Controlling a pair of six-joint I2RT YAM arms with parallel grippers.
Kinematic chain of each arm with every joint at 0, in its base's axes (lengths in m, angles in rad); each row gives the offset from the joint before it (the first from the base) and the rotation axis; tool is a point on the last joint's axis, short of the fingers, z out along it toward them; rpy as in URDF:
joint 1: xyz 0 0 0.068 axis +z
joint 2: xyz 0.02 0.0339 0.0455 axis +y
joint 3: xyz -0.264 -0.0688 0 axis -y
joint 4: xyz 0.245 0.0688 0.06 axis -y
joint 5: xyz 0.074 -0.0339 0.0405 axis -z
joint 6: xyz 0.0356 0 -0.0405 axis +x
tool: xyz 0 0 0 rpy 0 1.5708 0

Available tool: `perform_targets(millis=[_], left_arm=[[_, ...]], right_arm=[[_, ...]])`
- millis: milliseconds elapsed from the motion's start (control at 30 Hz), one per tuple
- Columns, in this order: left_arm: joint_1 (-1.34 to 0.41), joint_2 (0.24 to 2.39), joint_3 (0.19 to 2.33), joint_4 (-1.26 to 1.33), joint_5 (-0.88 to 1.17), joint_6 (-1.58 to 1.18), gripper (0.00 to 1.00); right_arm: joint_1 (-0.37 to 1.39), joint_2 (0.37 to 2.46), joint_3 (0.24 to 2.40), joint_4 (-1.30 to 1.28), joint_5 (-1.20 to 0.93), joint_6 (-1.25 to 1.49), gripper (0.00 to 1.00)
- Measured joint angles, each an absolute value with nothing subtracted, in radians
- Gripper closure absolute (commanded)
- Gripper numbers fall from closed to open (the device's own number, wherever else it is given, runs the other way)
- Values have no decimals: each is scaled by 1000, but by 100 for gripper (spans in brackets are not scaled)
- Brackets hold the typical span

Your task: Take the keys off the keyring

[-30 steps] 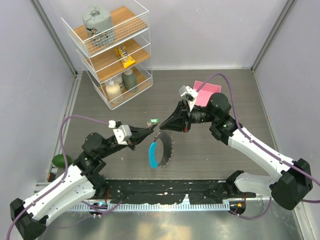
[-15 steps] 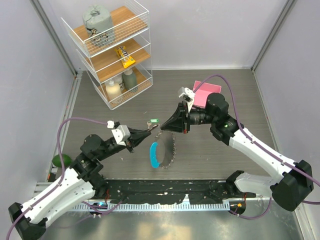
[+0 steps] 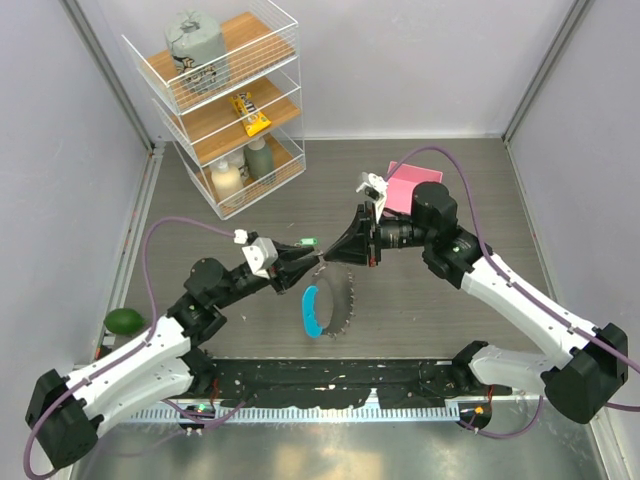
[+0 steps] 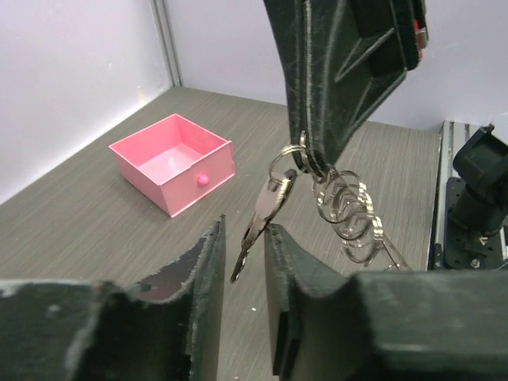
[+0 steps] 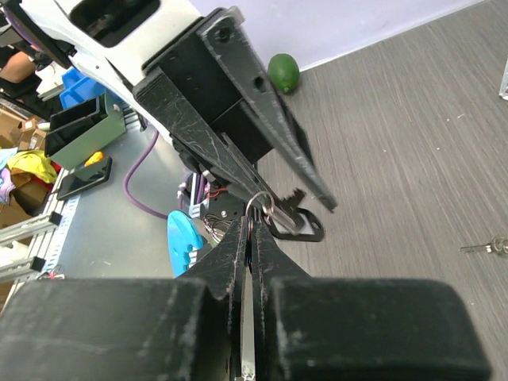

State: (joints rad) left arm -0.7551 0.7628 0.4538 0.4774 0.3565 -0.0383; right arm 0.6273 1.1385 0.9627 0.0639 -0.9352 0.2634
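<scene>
Right gripper (image 5: 250,228): clamping shut on the thin wire keyring (image 3: 312,312) with its blue band, holding it above the grey table's (image 3: 420,320) middle so everything is dangling free.
Left gripper (image 4: 242,246): jaws standing slightly apart, straddling one silver-grey metal key (image 4: 258,218), probably lining up a pull.
Small empty metal rings: hanging as a jagged fringe.

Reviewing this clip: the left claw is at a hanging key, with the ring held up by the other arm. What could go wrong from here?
1. The left claw stands open around the key. Closing off-centre could push it aside instead of gripping it.
2. The right claw pinches the keyring at one spot, so a hard pull could drag it free.
</scene>
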Motion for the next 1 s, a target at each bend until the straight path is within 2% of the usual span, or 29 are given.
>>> perform_targets(millis=[200,300,867,900,1000], left_arm=[[-755,831,452,587,377,-64,52],[-755,860,452,633,404,-86,49],[-752,928,451,748,537,-157,48],[-752,934,451,750,543,-158,49],[-754,950,451,751,551,-160,66]], right_arm=[[632,1131,993,4,-931,256,95],[632,1130,1001,-33,-928,254,95],[634,1131,1042,-105,-926,244,95],[634,1131,1042,-105,-925,244,95],[634,1131,1043,-105,-925,245,95]])
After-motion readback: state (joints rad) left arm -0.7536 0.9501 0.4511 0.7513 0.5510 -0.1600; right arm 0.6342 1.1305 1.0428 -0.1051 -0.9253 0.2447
